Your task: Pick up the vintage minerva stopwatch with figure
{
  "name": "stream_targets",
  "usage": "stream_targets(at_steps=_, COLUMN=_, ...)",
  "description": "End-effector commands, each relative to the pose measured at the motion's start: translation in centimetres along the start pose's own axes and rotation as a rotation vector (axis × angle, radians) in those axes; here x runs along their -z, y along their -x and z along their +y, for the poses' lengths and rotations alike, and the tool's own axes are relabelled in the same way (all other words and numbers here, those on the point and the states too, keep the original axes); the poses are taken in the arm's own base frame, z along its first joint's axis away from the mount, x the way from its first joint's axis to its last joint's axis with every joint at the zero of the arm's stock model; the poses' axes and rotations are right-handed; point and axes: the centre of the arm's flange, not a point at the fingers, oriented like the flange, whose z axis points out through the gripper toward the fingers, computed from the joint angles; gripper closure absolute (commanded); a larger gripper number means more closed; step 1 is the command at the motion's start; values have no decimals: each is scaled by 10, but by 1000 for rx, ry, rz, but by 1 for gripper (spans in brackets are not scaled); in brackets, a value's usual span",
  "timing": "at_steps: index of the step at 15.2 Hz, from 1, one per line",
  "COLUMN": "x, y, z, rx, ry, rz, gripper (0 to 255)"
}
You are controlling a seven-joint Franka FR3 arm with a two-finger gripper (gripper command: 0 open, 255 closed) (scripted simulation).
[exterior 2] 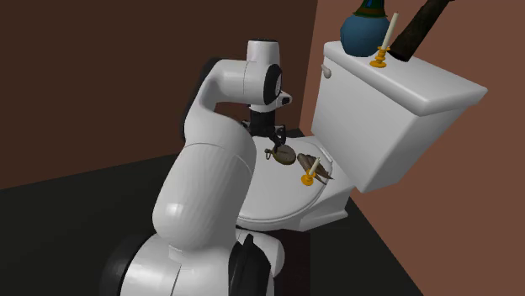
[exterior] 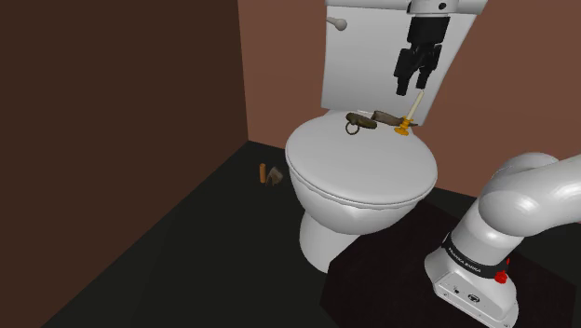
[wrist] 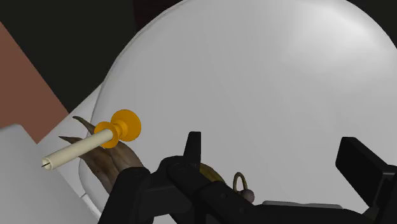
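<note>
The stopwatch point(exterior: 356, 122) is a small dark brass-brown disc with a ring. It lies on the white toilet lid point(exterior: 363, 172) near the tank, also seen in the second exterior view point(exterior 2: 282, 155). In the wrist view, its rim and ring point(wrist: 239, 182) peek out just behind the hand. My gripper point(exterior: 413, 86) hangs open above the lid, off to the side of a cream candle in an orange holder point(exterior: 407, 122), slightly right of the stopwatch in the shoulder view. Its fingers point(wrist: 193, 149) stand wide apart with nothing between them.
A brown pointed object point(exterior: 386, 116) lies between the stopwatch and the candle point(wrist: 89, 145). The toilet tank point(exterior: 372, 65) rises right behind them. On the tank top stand a blue vase point(exterior 2: 364, 32) and another candle point(exterior 2: 383, 44). A small brown thing point(exterior: 270, 174) lies on the dark floor.
</note>
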Motion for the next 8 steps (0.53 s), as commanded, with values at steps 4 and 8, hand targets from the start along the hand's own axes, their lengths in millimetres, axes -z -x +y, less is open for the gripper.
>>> stream_targets(at_steps=4, x=-21, y=-24, z=-19, rx=-88, ry=49, rz=57, gripper=0)
stream_targets(at_steps=8, x=-48, y=-59, z=-38, rx=-206, ry=114, rz=133, gripper=0)
